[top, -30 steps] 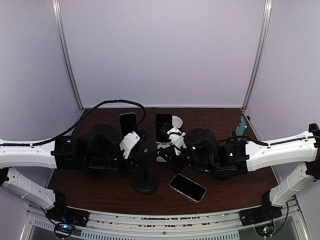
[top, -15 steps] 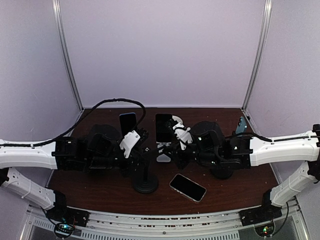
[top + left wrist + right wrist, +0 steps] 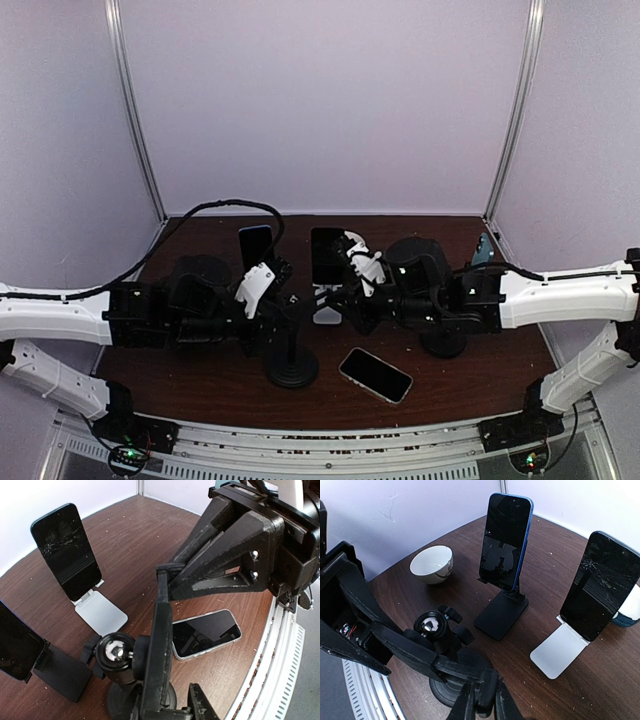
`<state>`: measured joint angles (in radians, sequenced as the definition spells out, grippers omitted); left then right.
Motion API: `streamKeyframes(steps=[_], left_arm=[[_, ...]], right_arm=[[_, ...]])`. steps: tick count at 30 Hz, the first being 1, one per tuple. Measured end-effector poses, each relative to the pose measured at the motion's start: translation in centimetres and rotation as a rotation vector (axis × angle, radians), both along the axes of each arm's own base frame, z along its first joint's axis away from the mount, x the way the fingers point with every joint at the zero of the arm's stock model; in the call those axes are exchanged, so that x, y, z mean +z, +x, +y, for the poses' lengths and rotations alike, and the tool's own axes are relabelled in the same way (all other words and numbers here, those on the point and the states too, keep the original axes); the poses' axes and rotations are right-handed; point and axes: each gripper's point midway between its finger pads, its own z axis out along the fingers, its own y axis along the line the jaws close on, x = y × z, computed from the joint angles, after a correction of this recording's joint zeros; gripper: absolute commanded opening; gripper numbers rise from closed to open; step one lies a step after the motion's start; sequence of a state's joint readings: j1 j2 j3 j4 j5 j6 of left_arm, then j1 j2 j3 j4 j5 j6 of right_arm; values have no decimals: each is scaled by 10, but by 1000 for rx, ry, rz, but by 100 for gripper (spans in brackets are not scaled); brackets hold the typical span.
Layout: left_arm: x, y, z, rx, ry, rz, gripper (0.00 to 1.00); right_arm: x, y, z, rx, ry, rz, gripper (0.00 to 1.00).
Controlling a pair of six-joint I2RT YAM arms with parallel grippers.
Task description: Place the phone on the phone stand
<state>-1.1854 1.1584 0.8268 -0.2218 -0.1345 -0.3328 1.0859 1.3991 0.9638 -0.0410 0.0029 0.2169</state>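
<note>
Currently stand prep: phone (image 3: 375, 375) lies flat on the tabletop (image 3: 480, 362), nearest, unheld. Behind it, left hand (image 3: 280, 305) is clamped on the black phone stand (image 3: 291, 366) holder, right hand (image 3: 481, 700) pinched on its tip. Next, likely: free one hand, grab phone.

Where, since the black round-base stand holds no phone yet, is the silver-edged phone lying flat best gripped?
Across its two long edges, mid-length, coming down from above: the silver-edged phone lies flat, screen up, so only its thin sides offer purchase.
</note>
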Motion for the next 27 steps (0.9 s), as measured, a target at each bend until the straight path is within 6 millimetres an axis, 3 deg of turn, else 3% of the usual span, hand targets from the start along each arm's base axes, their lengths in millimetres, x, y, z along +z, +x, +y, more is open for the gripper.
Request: streamKeyframes(steps=[18,24,27], left_arm=[[-4,-1,9,9,-31,-7,0],[-7,-1,13,19,-30,-14,0],[-7,0,14,20,-26,-19,9]], right_arm=[[-1,2,14,23,4,-34,0],[0,1,23,-42,-23,-61,0],[0,0,23,-55,-22,-69,0]])
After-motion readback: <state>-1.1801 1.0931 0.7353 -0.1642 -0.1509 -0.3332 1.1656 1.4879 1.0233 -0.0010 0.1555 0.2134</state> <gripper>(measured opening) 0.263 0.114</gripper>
